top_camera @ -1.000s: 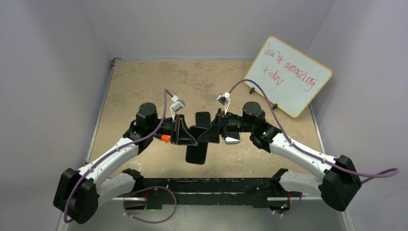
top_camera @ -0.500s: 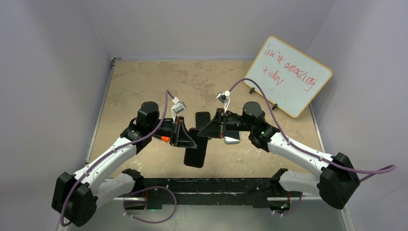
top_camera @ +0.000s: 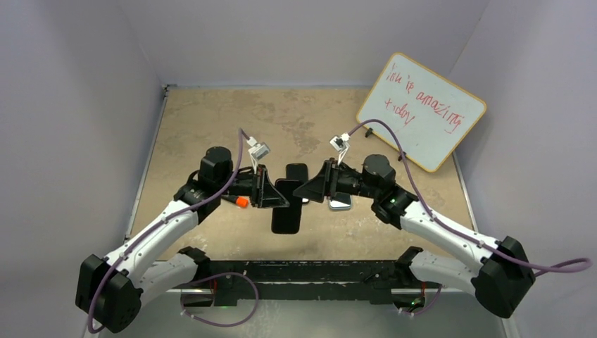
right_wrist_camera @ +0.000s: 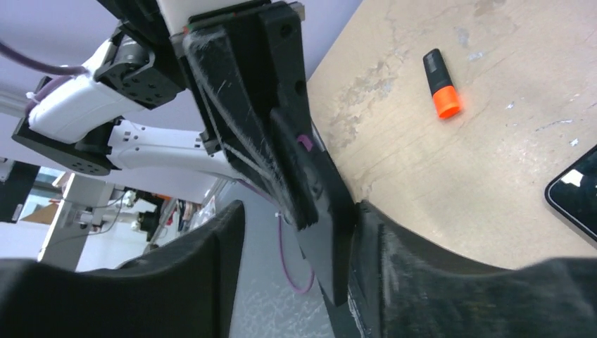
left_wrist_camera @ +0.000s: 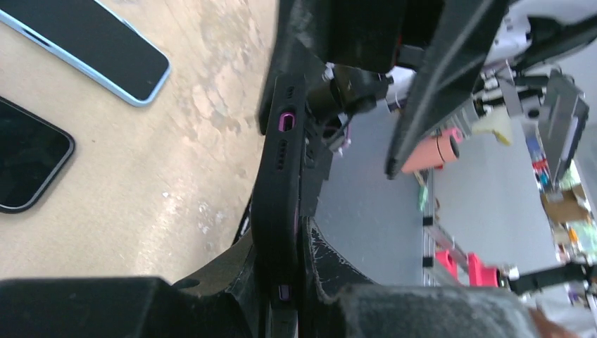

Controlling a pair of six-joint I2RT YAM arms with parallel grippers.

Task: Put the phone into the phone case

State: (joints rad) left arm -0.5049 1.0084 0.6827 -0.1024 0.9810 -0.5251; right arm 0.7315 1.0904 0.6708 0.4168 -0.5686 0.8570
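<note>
Two robot arms meet over the middle of a tan, mottled table [top_camera: 211, 120] walled in lilac. At 2 o'clock on the table a whiteboard [top_camera: 421, 111] with red handwriting leans against the right wall.

The left arm [top_camera: 158, 236] reaches in from 7 o'clock and the right arm [top_camera: 440, 229] from 5 o'clock. Their wrists face each other at the centre.

The left gripper [top_camera: 276, 191] has its fingers closed on one long side of a black phone case [top_camera: 287, 218] and holds it raised off the table. Seen edge-on from the left wrist, the case shows purple in its cut-outs, and whether a phone sits inside cannot be told.

The right gripper [right_wrist_camera: 301, 211] straddles the case with its jaws spread. One finger [right_wrist_camera: 436, 274] touches the case, and the other stands apart from it.

A black phone [top_camera: 296, 171] lies flat on the table at 12 o'clock from the case, just beyond it. A blue-edged phone [top_camera: 341, 202] lies at 3 o'clock from the case, partly under the right wrist. An orange-capped marker [top_camera: 241, 201] rests on the table at 9 o'clock from the case, beneath the left wrist.
</note>
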